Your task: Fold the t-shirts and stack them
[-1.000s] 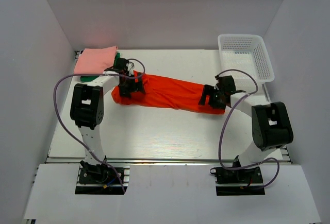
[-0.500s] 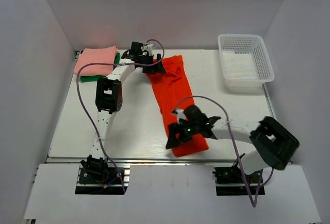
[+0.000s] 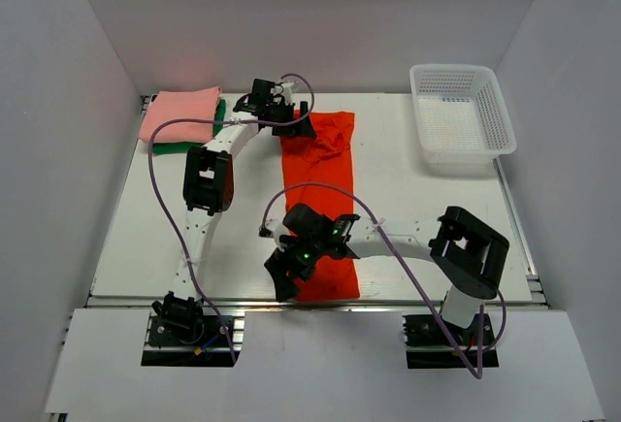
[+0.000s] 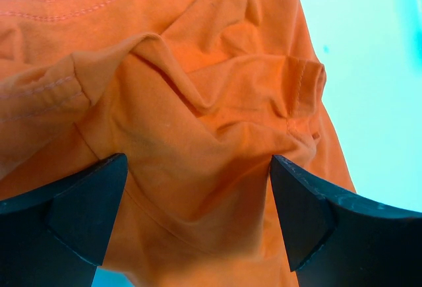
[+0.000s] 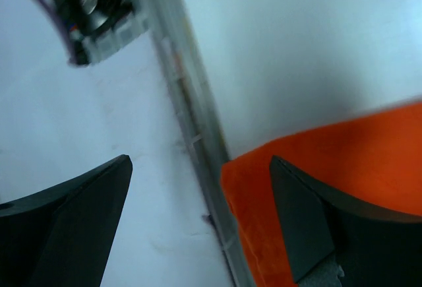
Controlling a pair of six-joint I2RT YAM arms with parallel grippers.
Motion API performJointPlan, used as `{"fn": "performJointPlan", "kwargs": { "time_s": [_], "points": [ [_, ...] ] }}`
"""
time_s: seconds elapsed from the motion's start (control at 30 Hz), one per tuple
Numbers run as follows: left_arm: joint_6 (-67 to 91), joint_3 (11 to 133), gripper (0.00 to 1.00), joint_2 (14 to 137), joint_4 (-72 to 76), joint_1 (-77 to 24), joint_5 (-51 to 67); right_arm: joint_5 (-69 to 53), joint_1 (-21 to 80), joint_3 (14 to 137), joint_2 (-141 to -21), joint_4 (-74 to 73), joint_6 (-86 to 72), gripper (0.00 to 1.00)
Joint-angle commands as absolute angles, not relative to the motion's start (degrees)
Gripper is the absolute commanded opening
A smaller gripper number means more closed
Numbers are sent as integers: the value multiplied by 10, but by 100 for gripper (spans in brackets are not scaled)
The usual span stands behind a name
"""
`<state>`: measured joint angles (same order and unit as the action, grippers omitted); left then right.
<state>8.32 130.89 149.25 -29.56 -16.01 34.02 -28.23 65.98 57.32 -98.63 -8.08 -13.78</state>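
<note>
The orange-red t-shirt (image 3: 320,184) lies as a long narrow strip running from the far middle of the table to its front edge. My left gripper (image 3: 296,123) is open at the strip's far end, its jaws wide apart over rumpled orange cloth (image 4: 198,89). My right gripper (image 3: 283,272) is open at the near end, over the table's front edge, with a corner of the orange cloth (image 5: 343,161) beside its right finger. The salmon-pink t-shirt (image 3: 179,112) lies folded at the far left on the dark green t-shirt (image 3: 175,147).
A white mesh basket (image 3: 462,116) stands at the far right. The table's metal front rail (image 5: 191,122) runs under my right gripper. White walls close in the left, right and back.
The orange-red shirt has swung from slanting to lying straight front to back. My right gripper has moved left along the near end. My left gripper has moved to the far middle of the table.
</note>
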Motion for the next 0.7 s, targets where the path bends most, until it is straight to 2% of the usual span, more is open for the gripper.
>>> {"fn": "performJointPlan", "kwargs": {
  "time_s": [0.0, 0.17, 0.3, 0.47, 0.57, 0.63, 0.67],
  "points": [
    [113, 1319, 100, 1499, -251, -155, 287, -151, 651, 640, -945, -157, -98, 90],
    [138, 1357, 100, 1478, -214, -155, 317, -11, 605, 712, -952, -220, -126, 90],
    [124, 1324, 100, 1403, -221, -148, 290, -3, 535, 744, -927, -221, -124, 90],
    [96, 1301, 100, 1299, -275, -137, 226, 76, 447, 775, -911, -220, -93, 90],
    [78, 1254, 100, 1221, -336, -137, 148, 80, 396, 805, -937, -216, -42, 90],
    [91, 1138, 100, 1162, -336, -137, 98, 83, 367, 844, -969, -214, -8, 90],
    [102, 1085, 100, 1089, -315, -137, 83, 90, 358, 857, -996, -208, -3, 90]
  ]
}}
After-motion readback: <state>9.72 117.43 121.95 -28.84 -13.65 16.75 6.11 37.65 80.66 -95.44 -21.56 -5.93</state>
